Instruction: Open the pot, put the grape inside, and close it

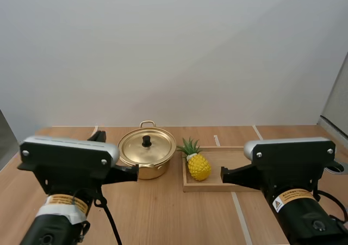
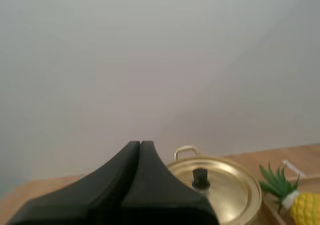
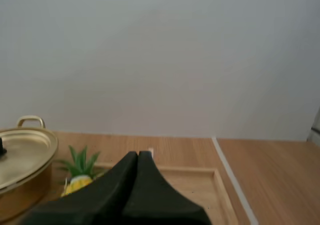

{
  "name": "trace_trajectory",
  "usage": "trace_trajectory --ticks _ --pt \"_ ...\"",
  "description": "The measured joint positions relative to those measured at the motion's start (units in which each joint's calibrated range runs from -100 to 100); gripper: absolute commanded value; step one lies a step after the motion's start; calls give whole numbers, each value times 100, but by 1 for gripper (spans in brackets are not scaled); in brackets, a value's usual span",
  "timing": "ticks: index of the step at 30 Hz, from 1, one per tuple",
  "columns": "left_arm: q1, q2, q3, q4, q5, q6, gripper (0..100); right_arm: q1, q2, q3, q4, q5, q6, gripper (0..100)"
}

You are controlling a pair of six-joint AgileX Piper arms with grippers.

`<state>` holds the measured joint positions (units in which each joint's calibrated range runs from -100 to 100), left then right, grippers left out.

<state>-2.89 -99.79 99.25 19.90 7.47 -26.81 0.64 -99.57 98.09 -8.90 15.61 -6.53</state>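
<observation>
- Nearest, the left arm [image 1: 68, 158]: matt black housing under a silver-grey cap, with a yellow-and-orange warning sticker [image 1: 65, 203] lower down, its print too small to read.
- Alongside, the right arm [image 1: 288, 158]: same black body and grey cap, with a matching label [image 1: 293, 198], its writing just as unreadable.
- Left end effector [image 2: 140, 144]: smooth black fingers pressed together into one dark wedge with nothing between them, tips raised in the air to the left of the pot [image 1: 152, 172].
- Right end effector [image 3: 138, 154]: likewise closed to a single wedge, gripping nothing, aimed level at the wall, higher than the wooden tray [image 1: 217, 188].
- Tabletop [image 1: 163, 212]: light wood grain, crossed by thin white lines [image 1: 239, 212].
- Pot: round, shallow, shiny gold metal, with a loop handle [image 1: 147, 122] at the far rim, standing on the tabletop just left of the tray.
- Lid [image 1: 133, 147]: seated on the pot, same polished gold, slightly domed, with a small black knob [image 1: 146, 141] at its centre; contents hidden.
- Wooden tray: rectangular, pale, with a low rim.
- In the tray, at its left end: a pineapple [image 1: 199, 167], yellow with bumpy skin and a spiky green crown towards the pot. The only fruit on the tabletop, outside the pot.
</observation>
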Motion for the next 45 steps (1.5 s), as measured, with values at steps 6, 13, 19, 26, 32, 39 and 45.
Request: trace_trajectory --ticks 6,13,19,26,32,39,45 --pt "0 0 60 0 563 -262 0 0 0 173 338 308 0 0" --pt "22 0 72 -27 1839 -479 0 -16 0 173 414 1222 9 0" --pt "32 0 72 -120 2462 -526 0 -38 0 191 422 1562 9 0" --pt "32 0 72 -162 2519 -526 0 -64 0 191 422 1597 9 0" --pt "32 0 72 -212 2519 -558 0 -64 0 191 422 1597 9 0" --pt "32 0 72 -301 2519 -508 0 -64 0 191 422 1597 9 0" --pt "32 0 72 -1456 2480 713 0 -64 0 191 422 1597 9 0"
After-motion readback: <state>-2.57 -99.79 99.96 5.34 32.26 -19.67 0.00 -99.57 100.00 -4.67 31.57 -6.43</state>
